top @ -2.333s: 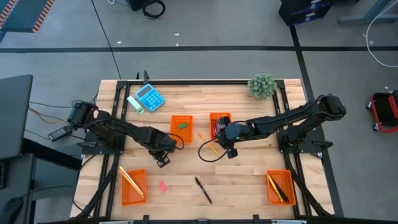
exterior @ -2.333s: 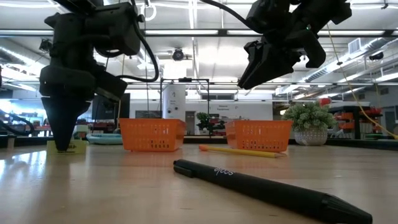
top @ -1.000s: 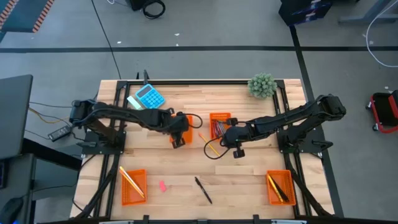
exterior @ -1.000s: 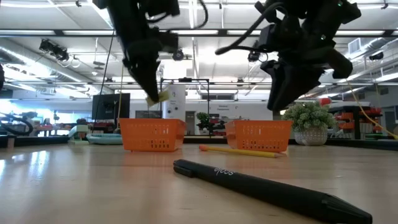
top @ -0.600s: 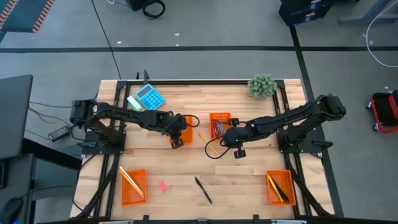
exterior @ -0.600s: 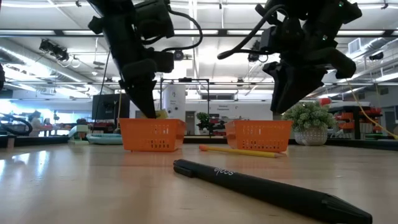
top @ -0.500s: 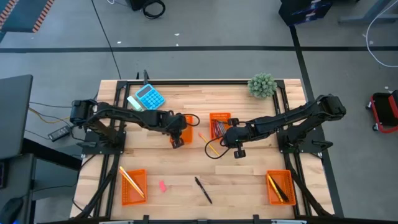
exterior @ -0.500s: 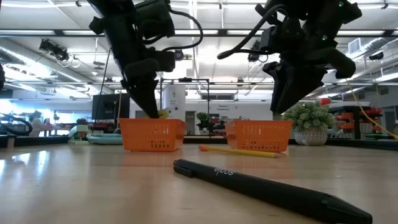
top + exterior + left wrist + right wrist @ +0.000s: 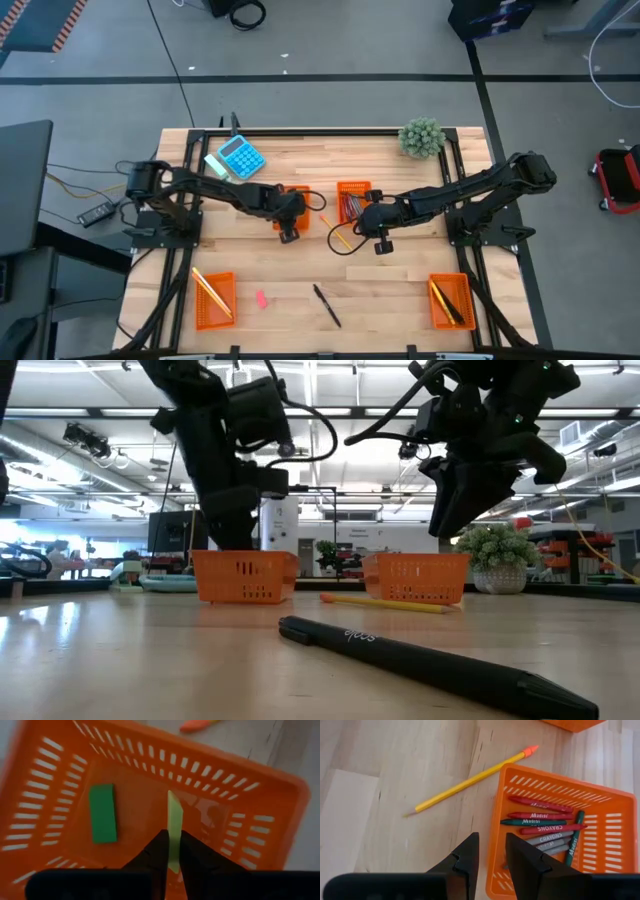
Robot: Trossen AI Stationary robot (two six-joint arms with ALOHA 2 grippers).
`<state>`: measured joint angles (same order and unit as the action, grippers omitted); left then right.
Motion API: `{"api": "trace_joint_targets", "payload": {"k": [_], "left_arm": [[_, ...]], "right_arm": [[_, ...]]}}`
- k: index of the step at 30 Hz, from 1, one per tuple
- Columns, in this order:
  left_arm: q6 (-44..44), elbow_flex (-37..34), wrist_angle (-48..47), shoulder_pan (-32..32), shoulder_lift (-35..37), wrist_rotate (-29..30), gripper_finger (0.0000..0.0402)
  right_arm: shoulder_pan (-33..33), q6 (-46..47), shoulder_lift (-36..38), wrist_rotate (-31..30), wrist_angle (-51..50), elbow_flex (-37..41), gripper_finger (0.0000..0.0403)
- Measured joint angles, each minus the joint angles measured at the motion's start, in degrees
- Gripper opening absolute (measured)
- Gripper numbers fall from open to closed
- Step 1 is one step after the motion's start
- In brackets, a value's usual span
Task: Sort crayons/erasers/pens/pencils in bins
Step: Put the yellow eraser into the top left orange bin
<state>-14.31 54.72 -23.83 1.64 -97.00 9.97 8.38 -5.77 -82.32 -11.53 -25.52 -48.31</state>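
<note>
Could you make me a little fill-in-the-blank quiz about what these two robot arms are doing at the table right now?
1. The left gripper holds a pale yellow eraser over a bin that already has a ____ eraser lying in it.
2. The right gripper hovers beside the bin filled with ____.
3. On the wood next to that bin lies a yellow ____ with an orange end.
4. Near the table's front edge, between the two front bins, lies a black ____.

Missing words: green; crayons; pencil; pen
</note>
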Motion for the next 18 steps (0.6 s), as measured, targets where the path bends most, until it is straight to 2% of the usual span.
{"api": "trace_joint_targets", "payload": {"k": [6,13,18], "left_arm": [[0.0,0.0,0.1,0.2,-1.0,0.1,0.0033],[0.0,0.0,1.4,0.1,-1.0,0.2,0.0061],[0.0,0.0,3.8,0.1,-1.0,0.7,0.0066]], "right_arm": [[0.0,0.0,0.0,0.0,0.2,0.0,0.0102],[0.0,0.0,0.0,0.0,0.5,0.0,0.0102],[0.0,0.0,0.0,0.0,0.6,0.0,0.0102]]}}
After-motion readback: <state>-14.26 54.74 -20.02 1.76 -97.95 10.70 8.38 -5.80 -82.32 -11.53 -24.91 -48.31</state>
